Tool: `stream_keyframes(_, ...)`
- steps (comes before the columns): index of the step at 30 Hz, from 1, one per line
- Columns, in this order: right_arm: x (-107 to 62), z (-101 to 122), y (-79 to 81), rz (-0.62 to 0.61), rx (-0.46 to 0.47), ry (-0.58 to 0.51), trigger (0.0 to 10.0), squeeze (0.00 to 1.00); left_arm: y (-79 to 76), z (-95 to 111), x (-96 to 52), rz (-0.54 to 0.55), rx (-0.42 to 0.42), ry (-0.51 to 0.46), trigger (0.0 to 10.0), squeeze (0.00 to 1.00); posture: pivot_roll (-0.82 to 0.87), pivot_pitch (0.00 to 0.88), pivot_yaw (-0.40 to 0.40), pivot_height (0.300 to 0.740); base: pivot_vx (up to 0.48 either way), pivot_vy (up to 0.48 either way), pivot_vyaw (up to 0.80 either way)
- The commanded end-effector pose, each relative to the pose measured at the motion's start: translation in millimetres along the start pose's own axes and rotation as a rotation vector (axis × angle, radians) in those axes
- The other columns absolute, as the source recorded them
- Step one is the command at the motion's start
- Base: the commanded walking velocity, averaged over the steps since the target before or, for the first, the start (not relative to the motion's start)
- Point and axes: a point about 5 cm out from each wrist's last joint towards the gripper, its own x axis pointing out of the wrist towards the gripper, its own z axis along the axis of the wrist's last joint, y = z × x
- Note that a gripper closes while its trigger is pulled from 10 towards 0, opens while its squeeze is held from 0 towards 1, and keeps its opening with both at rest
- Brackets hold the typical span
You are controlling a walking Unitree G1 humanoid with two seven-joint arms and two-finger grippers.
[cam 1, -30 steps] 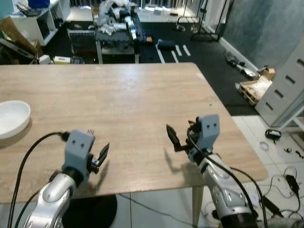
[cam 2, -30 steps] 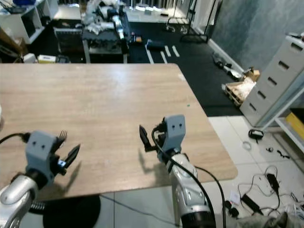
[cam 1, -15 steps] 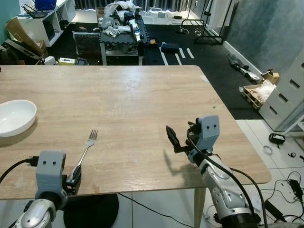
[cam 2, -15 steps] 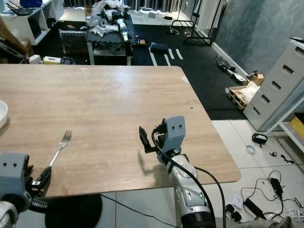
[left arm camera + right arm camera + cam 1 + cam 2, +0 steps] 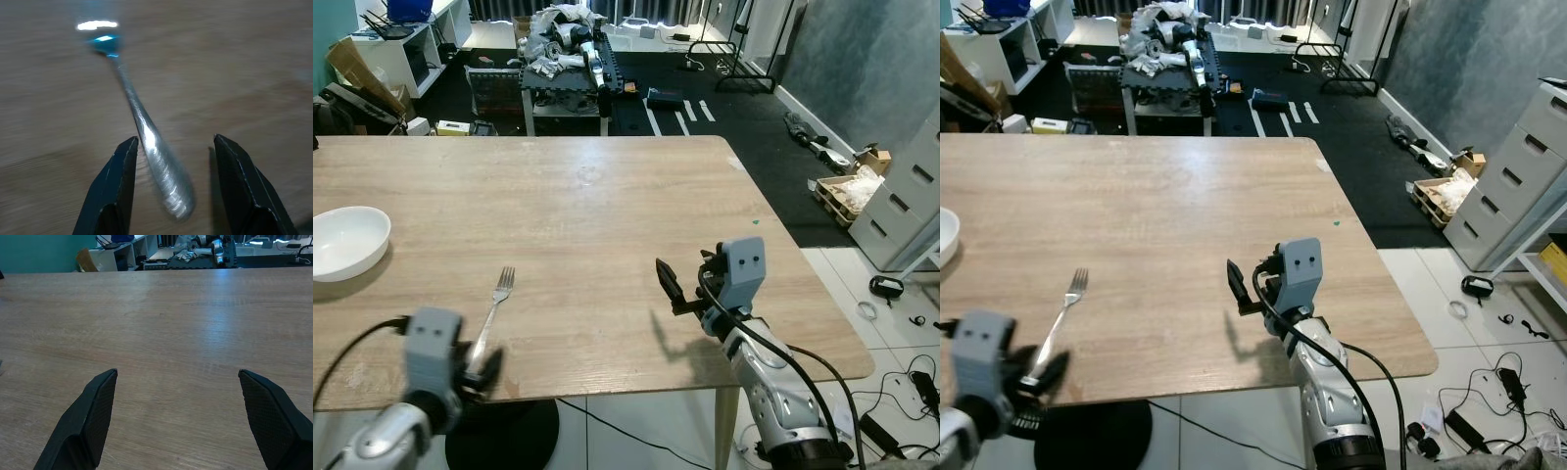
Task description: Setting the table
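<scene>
Left fingers (image 5: 122,191) spread astride fork (image 5: 492,309), white bowl (image 5: 348,242) holding nothing

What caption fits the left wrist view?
Left gripper, fingers open, astride the handle of a fork lying on the table.

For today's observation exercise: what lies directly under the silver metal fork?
The silver metal fork lies flat on the light wooden table, with nothing between them. Its handle end sits between the open jaws of the left gripper, partly hidden by it in the head views.
</scene>
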Motion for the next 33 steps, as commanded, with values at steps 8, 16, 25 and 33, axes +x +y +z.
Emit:
stream_keyframes(8,-0.6,-1,-2.8,-0.009,-0.002,0.012,10.0,0.00,-39.7,-20,32.5,-0.163,-0.034,0.095,10.0,0.00,0.02,0.009,0.016,0.740,0.000,0.000,0.00)
stream_keyframes(16,0.7,1,-1.4,-0.008,-0.004,0.003,10.0,0.00,-18.1,13,75.0,0.092,0.011,-0.016,10.0,0.00,0.00,0.003,0.025,0.740,0.000,0.000,0.00)
stream_keyframes(25,-2.4,-1,-4.3,-0.015,-0.005,0.008,10.0,0.00,6.2,9,65.5,0.191,-0.025,-0.006,10.0,0.00,0.01,0.007,0.025,0.740,0.000,0.000,0.00)
stream_keyframes(33,4.4,7,8.7,0.073,-0.025,-0.018,10.0,0.00,4.8,-4,41.7,0.261,-0.081,-0.016,10.0,0.00,0.03,0.004,0.021,0.740,0.000,0.000,0.00)
